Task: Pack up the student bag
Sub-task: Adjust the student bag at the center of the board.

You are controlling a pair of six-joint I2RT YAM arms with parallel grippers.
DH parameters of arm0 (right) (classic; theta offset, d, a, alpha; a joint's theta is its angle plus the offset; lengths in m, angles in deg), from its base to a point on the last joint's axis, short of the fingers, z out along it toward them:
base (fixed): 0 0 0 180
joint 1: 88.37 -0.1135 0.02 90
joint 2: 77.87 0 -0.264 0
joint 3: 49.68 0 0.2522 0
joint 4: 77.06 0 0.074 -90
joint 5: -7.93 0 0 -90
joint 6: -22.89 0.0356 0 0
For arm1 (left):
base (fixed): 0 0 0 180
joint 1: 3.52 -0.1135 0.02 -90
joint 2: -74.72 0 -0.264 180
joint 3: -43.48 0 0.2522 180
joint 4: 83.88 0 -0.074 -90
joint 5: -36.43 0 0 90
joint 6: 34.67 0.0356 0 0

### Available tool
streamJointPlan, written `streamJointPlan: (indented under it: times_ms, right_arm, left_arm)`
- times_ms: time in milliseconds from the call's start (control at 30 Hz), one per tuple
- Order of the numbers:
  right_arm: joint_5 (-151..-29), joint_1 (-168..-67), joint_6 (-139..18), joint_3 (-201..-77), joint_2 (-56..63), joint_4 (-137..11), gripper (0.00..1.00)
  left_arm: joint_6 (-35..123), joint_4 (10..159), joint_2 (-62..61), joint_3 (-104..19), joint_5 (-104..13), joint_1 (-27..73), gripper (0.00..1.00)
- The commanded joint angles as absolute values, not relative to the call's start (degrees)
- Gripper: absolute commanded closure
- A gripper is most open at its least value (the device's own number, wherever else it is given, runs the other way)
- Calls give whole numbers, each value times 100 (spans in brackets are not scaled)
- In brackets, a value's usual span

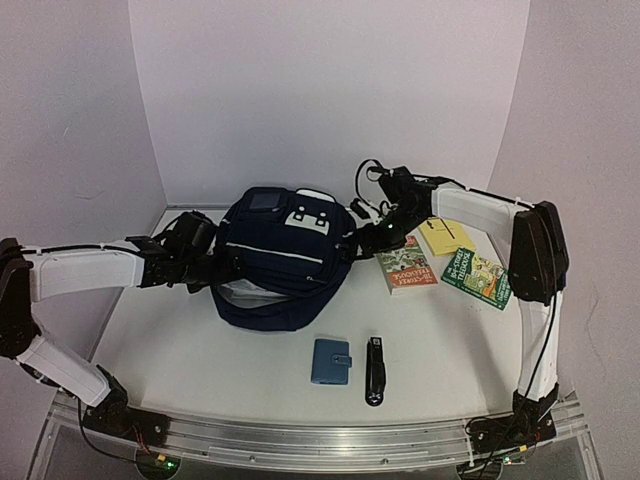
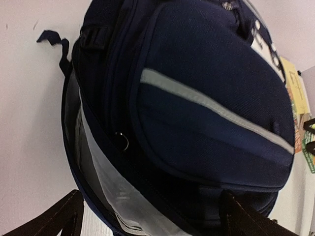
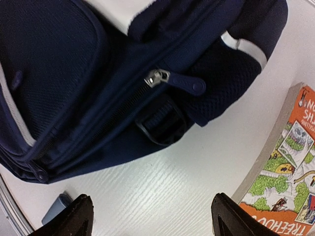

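student bag (image 1: 285, 255) sits mid-counter (image 1: 200, 350), front pocket up, between the two arms.

- left gripper (image 2: 151, 194): jaws spread wide, right up against the bag's left side, nothing clamped as far as I can see.
- right gripper (image 3: 151, 196): jaws released, bare counter between them, just off the bag's right flank near the zipper pull (image 3: 189, 86).

Handling, my read:
- Soft fabric shell, no frame showing. It will slump and fold under a push rather than slide cleanly.
- Looks mostly unfilled, so probably light. Not fragile.
- Cloth isn't slippery, but a pinch on a flat panel just bunches it.
- Best holds: the rim of the main mouth, where the grey lining (image 2: 103, 177) shows on the left side; the zipper pull; the black strap loop (image 3: 160, 125) under it.
- One arm should hold the mouth open while the other loads, otherwise it likely collapses shut.

Count:
- 1 bag
- 2 picture books (image 1: 405, 265), side by side right of the bag
- 1 yellow pad (image 1: 447, 235) behind them
- 1 light-blue wallet (image 1: 331, 361) near the front edge
- 1 black oblong item (image 1: 375, 370) just beside the wallet; can't tell what it is

All five loose items are outside the bag.
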State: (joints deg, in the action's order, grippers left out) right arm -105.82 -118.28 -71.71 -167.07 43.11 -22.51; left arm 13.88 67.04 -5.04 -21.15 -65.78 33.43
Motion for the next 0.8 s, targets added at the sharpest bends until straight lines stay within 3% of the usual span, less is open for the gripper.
streamJointPlan:
  times_ms: [0, 167, 333, 500, 667, 767]
  right_arm:
    - [-10801, -11941, -7007, -17077, 4358, -2282, 18]
    - [-10877, -12178, -6965, -17274, 4321, -2254, 18]
    - [-10834, -12414, -6956, -17497, 4428, -2202, 18]
    - [-10682, -12370, -7018, -17551, 4531, -2171, 18]
    - [-10825, -12162, -6983, -17579, 4596, -2165, 18]
    - [-10672, -12143, -7228, -17451, 4535, -2169, 18]
  left_arm:
    - [1408, 6582, -739, -2163, -6053, 3305, 11]
    - [1292, 6839, -817, -1846, -5484, 3385, 44]
    - [1254, 6707, -1011, -1833, -5521, 3889, 65]
    - [864, 6444, -309, -1412, -5993, 3764, 78]
    - [803, 6044, 186, -1294, -6243, 2741, 92]
    - [1027, 6249, 3, -1448, -5894, 1984, 94]
